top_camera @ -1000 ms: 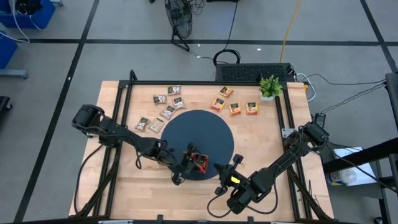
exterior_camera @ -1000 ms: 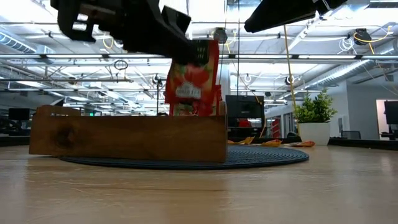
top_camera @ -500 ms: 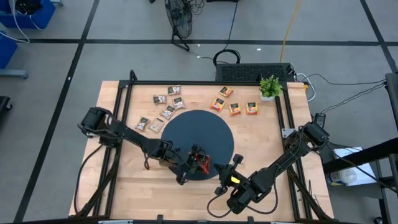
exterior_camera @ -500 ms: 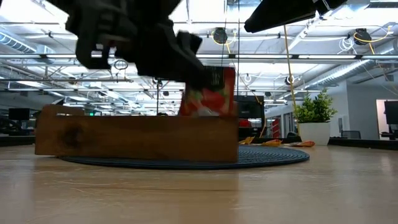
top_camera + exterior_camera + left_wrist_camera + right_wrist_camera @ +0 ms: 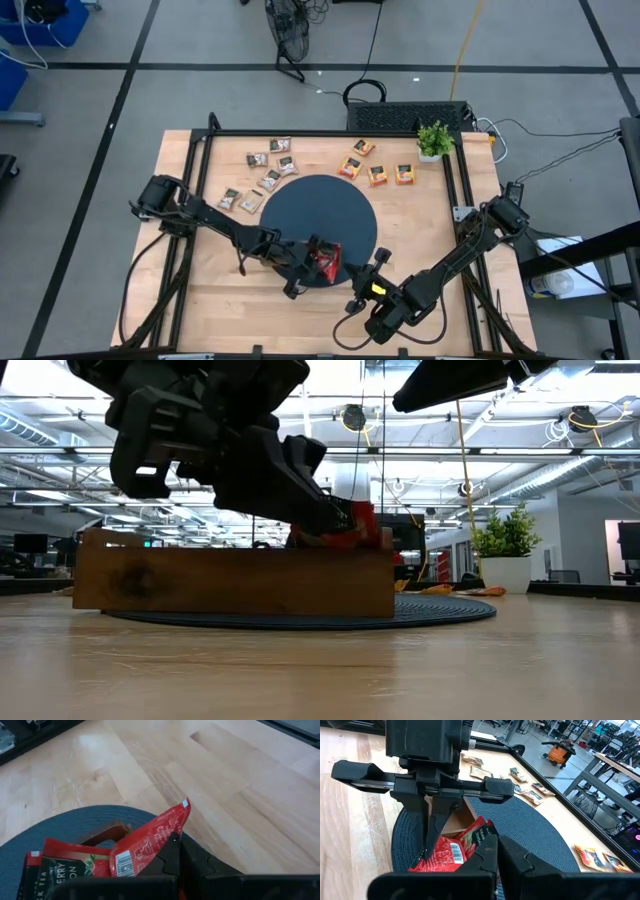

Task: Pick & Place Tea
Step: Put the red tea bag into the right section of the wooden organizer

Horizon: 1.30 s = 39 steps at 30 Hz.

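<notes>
Red tea sachet [image 5: 327,259], pinched between the closed fingers of the left gripper [image 5: 318,258] at the near edge of the round dark mat [image 5: 325,215]. The sachet is tilted, its lower part down inside the wooden tray [image 5: 235,578], its upper corner showing above the tray's wall in the low view [image 5: 358,525]. In the left wrist view the held sachet [image 5: 150,840] lies over a second red sachet [image 5: 65,865] already in the same end compartment; the printed faces of both are partly readable. The right wrist view shows the left gripper [image 5: 432,827] from the front, its two fingers pressed together on the red sachet [image 5: 452,850] above the tray's open compartment [image 5: 457,820].

The right gripper [image 5: 375,265], fingers together and holding nothing, hovers just beside the mat's near right edge, close to the left gripper but apart from it.

Loose on the table [image 5: 430,230] beyond the mat: a group of dark brown sachets [image 5: 265,170] at far left, and a group of orange sachets [image 5: 375,168] at far right. A small potted plant [image 5: 434,140] stands at the far right corner.
</notes>
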Motion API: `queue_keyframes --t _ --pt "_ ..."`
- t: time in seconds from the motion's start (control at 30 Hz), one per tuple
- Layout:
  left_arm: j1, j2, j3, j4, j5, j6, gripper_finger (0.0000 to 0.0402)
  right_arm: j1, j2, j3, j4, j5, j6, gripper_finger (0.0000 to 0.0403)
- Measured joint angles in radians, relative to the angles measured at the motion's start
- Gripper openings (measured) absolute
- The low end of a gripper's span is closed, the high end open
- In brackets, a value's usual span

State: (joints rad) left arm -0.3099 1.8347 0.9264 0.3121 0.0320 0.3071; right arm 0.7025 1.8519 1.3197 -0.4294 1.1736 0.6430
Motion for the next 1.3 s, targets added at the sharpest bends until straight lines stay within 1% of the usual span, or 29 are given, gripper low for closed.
queue_keyframes --t 0.13,0.27,0.37,0.6,0.73,0.83,0.9,0.97,1.07,1.2,1.3 --pt "0.003 -0.033 0.000 0.003 -0.024 -0.004 0.0006 0.000 0.000 0.000 0.003 0.000 0.000 0.0000" --pt "0.004 -0.072 0.000 -0.011 -0.104 -0.003 0.0020 0.000 0.000 0.000 0.008 0.000 0.000 0.0000" --pt "0.009 -0.098 0.000 -0.009 -0.141 -0.003 0.0021 0.000 0.000 0.000 0.009 0.000 0.000 0.0000" --pt "0.047 -0.102 0.000 -0.047 -0.137 -0.033 0.0005 0.000 0.000 0.000 0.014 0.000 0.000 0.0000" --pt "0.071 -0.100 0.000 -0.058 -0.134 -0.092 0.0020 0.000 0.000 0.000 0.014 0.000 0.000 0.0000" --pt "0.080 -0.098 0.000 -0.064 -0.128 -0.098 0.0028 0.000 0.000 0.000 0.015 0.000 0.000 0.0000" --pt "0.080 -0.098 0.000 -0.062 -0.098 -0.084 0.0027 0.000 0.000 0.000 0.014 0.000 0.000 0.0000" --pt "0.077 -0.098 0.000 -0.053 -0.076 -0.079 0.0018 0.000 0.000 0.000 0.015 0.000 0.000 0.0000" --pt "0.071 -0.098 0.000 -0.043 -0.078 -0.081 0.0006 0.000 0.000 0.000 0.014 0.000 0.000 0.0000" --pt "0.065 -0.098 0.000 -0.011 -0.087 -0.104 0.0016 0.000 0.000 0.000 0.014 0.000 0.000 0.0000" --pt "0.060 -0.098 0.000 -0.006 -0.086 -0.101 0.0009 0.000 0.000 0.000 0.014 0.000 0.000 0.0000"
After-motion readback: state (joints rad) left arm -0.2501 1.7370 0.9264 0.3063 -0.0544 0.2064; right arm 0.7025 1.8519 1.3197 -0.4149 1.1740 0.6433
